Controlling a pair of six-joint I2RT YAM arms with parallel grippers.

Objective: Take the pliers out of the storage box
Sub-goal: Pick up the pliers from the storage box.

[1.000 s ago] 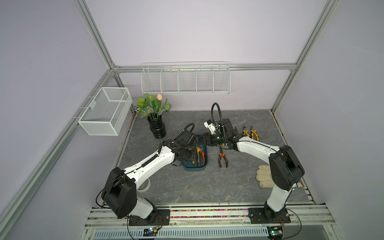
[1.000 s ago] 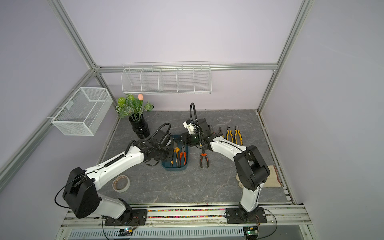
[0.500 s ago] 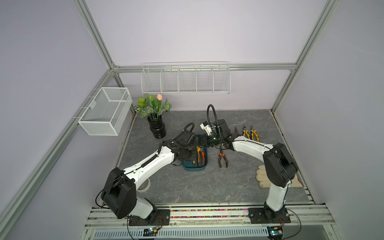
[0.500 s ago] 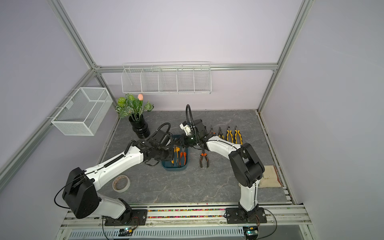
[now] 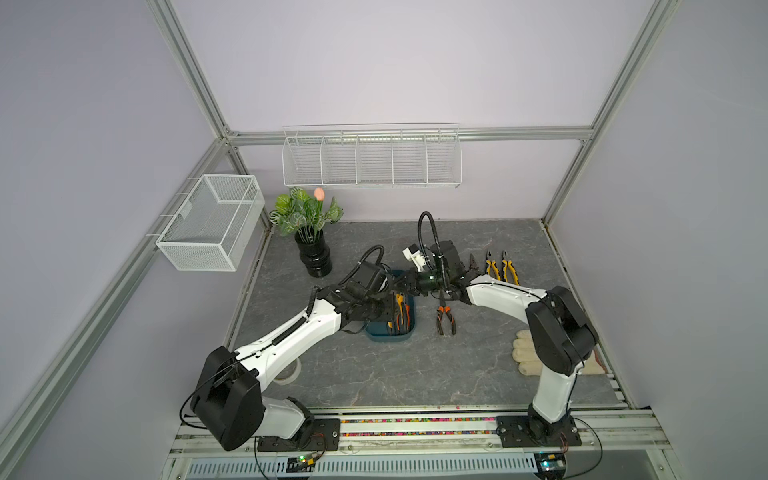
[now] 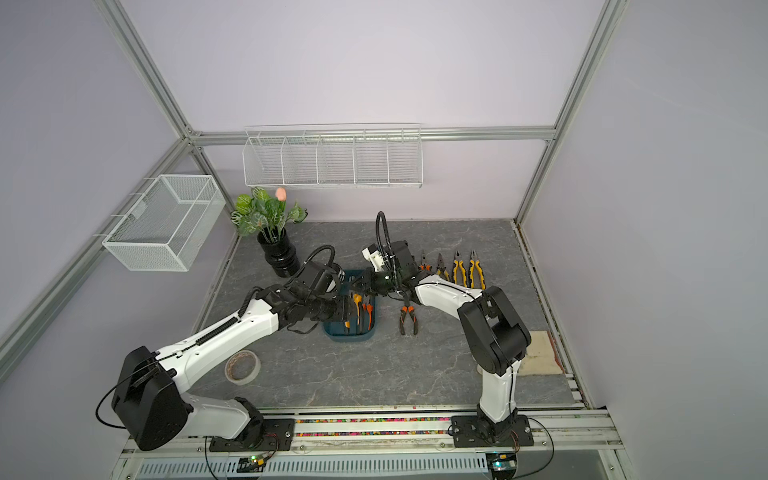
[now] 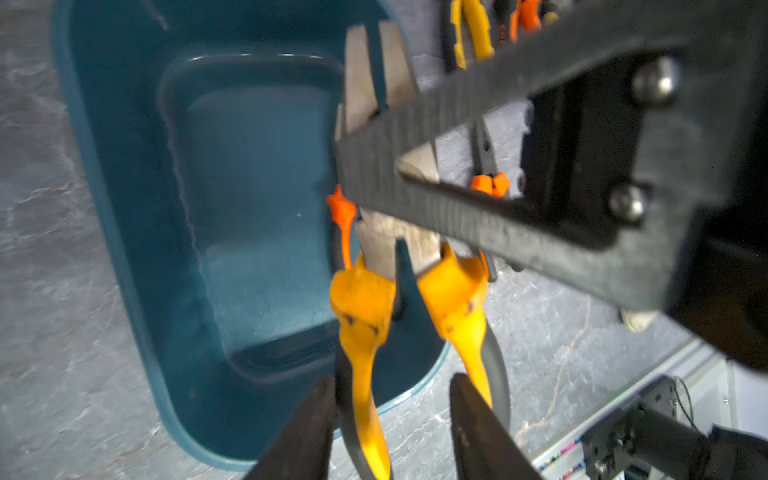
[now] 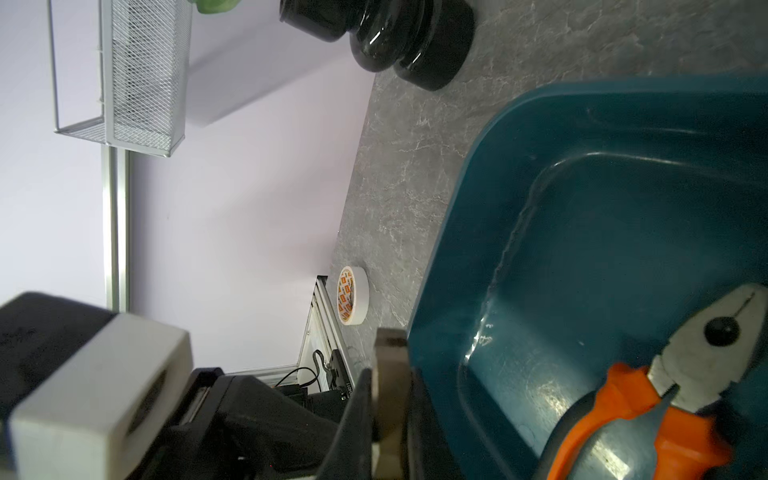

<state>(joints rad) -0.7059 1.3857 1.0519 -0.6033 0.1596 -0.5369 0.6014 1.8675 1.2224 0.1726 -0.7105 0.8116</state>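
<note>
Much of the box [image 6: 351,337] is hidden in both top views. Over it hang yellow pliers [image 7: 365,307], the right gripper [image 8: 390,374] clamped on their blurred metal head, the left gripper [image 7: 392,386] parted beside the handles. Inside lie orange pliers [image 8: 648,407], partly cut off.

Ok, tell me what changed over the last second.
The right gripper shut its fingers on the metal head of the yellow-handled pliers; the left gripper parted its fingers around the handles. The box and the orange-handled pliers beside it stayed put.
</note>
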